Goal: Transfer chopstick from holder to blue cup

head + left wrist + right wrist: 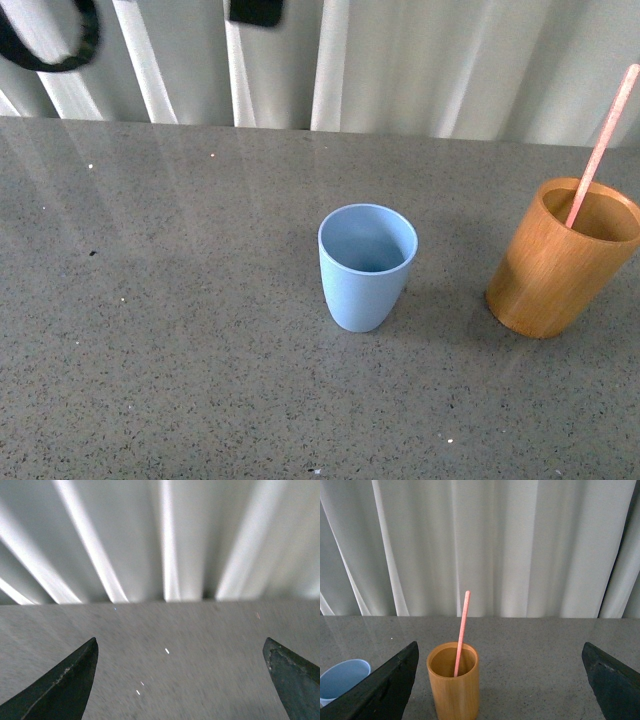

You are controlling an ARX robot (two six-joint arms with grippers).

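Right fingers (pixel 385 690) spread wide, facing the holder (pixel 453 690) — left fingers (pixel 60 690) likewise apart, seemingly low over the table (pixel 175 630).

left gripper (pixel 180 647): black tapered fingers (pixel 65 685), scuffed pale edges | right gripper (pixel 500 647): matching black wedges

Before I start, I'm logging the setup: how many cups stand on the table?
2. The blue cup stands empty near the middle of the table; the holder, with the chopstick in it, stands apart to its right.
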